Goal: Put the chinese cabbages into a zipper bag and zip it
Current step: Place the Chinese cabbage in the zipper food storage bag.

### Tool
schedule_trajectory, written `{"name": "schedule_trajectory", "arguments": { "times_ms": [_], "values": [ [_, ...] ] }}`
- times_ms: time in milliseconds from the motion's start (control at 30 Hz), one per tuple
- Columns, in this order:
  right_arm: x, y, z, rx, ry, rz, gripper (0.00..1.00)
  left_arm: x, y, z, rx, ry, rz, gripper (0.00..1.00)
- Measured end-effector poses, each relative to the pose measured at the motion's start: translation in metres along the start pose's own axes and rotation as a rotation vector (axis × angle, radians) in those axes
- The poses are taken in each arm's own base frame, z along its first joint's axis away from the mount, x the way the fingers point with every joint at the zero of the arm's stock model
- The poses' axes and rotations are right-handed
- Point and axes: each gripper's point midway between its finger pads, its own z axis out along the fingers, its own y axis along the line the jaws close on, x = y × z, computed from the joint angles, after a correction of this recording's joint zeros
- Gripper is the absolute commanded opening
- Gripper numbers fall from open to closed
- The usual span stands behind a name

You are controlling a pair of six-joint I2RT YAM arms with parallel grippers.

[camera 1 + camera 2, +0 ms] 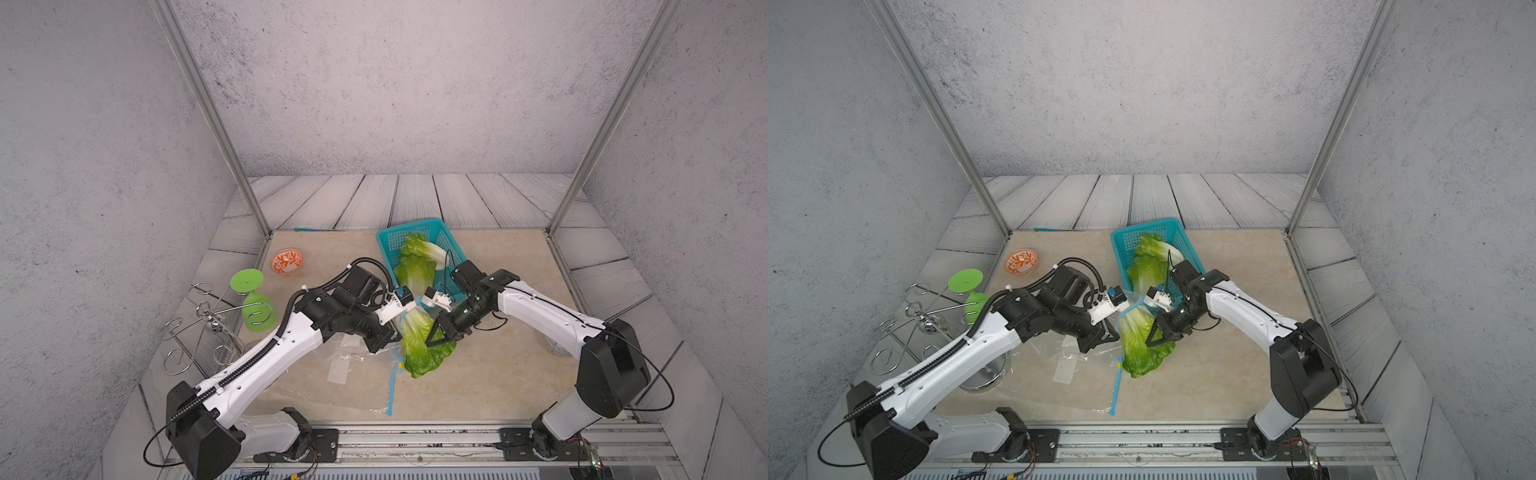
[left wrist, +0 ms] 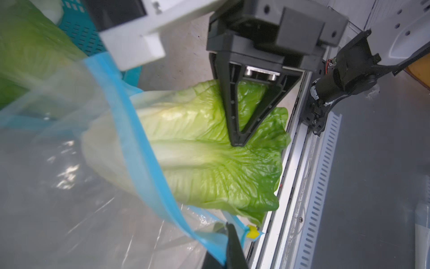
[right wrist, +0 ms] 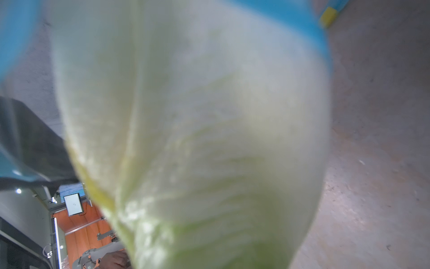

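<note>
Bag (image 1: pixel 357 358) nearest, left gripper (image 2: pixel 225 252) clamped on blue rim, mouth lifted. We're inserting cabbage (image 2: pixel 197 163) 1: base inside mouth, leaves outside, right gripper (image 2: pixel 239 141) pinching leaf. Farther, 2 cabbages (image 1: pixel 415 270) in basket (image 1: pixel 399 231). Next: push deeper, release.

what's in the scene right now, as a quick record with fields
left claw: shut on bag rim, lifting the mouth
right claw: shut on cabbage at its leafy end
cabbage: white base inside bag mouth, leaves outside
basket: two more cabbages inside
zipper strip: unzipped
left side of table: goblet, wire rack, bowl
</note>
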Motion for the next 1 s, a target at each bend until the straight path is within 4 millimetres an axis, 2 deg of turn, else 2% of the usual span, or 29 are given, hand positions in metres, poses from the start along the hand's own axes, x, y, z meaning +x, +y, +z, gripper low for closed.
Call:
{"name": "schedule_trajectory", "arguments": {
  "times_ms": [167,300,567,733,833,1000],
  "values": [
    [0.027,0.010,0.013,0.103,0.121,-0.078,0.01,-0.004,0.010,-0.004,-0.035,-0.009,-0.006,0.00],
    [0.035,0.022,0.017,0.119,0.159,-0.115,0.01,-0.012,0.011,-0.003,-0.034,-0.021,0.005,0.00],
    [0.011,0.037,0.012,0.035,0.087,-0.084,0.03,-0.017,-0.014,0.009,0.060,-0.038,0.055,0.00],
    [-0.009,0.023,-0.004,-0.056,-0.001,0.012,0.02,-0.006,-0.022,0.009,0.093,-0.040,0.060,0.00],
    [-0.026,0.023,-0.015,-0.122,-0.070,0.030,0.02,-0.003,-0.026,0.010,0.114,-0.043,0.059,0.00],
    [-0.040,0.028,-0.012,-0.211,-0.120,0.036,0.00,0.002,-0.027,0.012,0.120,-0.035,0.054,0.00]
  ]
}}
